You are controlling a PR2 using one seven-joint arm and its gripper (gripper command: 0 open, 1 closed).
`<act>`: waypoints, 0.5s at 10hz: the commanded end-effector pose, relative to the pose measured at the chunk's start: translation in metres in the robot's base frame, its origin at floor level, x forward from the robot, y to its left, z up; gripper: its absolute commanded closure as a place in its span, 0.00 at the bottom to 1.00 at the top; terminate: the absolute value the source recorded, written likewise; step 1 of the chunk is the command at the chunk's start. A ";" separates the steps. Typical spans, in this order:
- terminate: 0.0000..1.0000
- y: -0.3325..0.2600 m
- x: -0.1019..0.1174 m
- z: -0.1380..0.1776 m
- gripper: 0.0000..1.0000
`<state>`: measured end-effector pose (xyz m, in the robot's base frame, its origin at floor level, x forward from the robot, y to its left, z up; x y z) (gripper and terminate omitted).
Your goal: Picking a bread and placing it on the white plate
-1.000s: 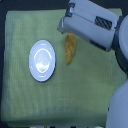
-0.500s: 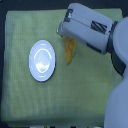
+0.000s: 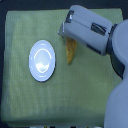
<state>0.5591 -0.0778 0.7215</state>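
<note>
The cloth [image 3: 30,107], a pale green woven sheet, is covering nearly the whole surface, and the arm [image 3: 107,45] is reaching in over it from the exterior view's right, its bulky grey-white forearm slanting up and towards the exterior view's left. The plate [image 3: 41,60] is sitting flat on the cloth, bare, well to the exterior view's left of the arm. The bread [image 3: 71,51] is lying on the cloth just beside the plate's rim on the exterior view's right, apart from it, its long axis running roughly up and down the picture and its upper end disappearing under the wrist housing.

The gripper [image 3: 66,36] is sitting at that upper end of the bread. Its fingers are hidden beneath the housing, so whether they are spread or closed, and whether they are gripping the bread, I cannot tell.

The step in hand looks like taking hold of the bread. To do it well, the fingers should be straddling the loaf across its narrow width, close enough to the middle that it is not tipping when raised, and closing gently so the crust is not crushing. The carry to the plate is a short sideways one.
</note>
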 end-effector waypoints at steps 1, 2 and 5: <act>0.00 -0.017 -0.003 0.000 0.00; 0.00 -0.017 -0.006 0.006 0.00; 0.00 -0.015 -0.004 0.011 1.00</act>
<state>0.5560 -0.0941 0.7226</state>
